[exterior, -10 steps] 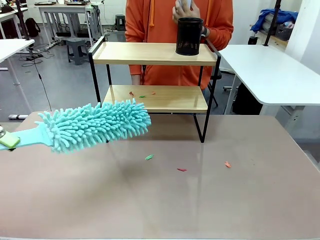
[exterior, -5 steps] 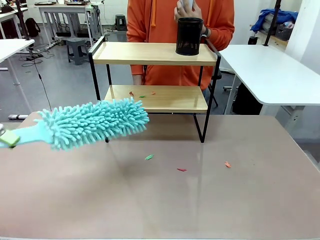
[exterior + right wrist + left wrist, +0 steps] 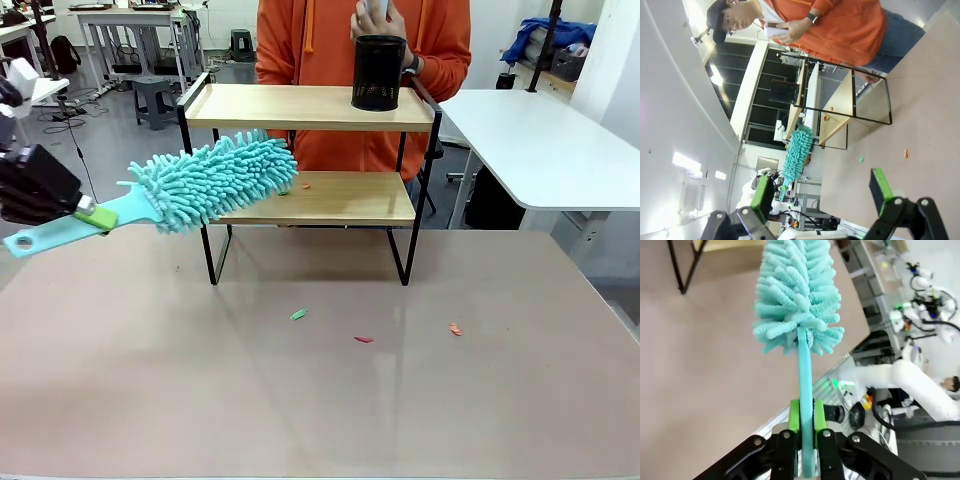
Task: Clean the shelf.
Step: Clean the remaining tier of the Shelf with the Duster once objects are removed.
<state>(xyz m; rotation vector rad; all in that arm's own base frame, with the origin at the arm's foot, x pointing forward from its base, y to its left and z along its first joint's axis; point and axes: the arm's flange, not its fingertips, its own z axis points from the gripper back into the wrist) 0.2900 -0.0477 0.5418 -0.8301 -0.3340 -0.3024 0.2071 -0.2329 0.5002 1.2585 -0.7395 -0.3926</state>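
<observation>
Left gripper (image 3: 806,422) clenches the handle of the teal duster (image 3: 797,295), plain from its wrist. Frontally, the fluffy head overlaps the shelf (image 3: 310,107): pale boards, black frame, scraps (image 3: 305,185) on the lower board.

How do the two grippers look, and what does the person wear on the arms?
Both the left gripper and the right gripper have black fingers with bright green pads. The person wears orange sleeves and a dark wristwatch.

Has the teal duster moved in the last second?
Yes. The duster rose and swung toward the shelf; its head now overlaps the lower board's left end.
</observation>
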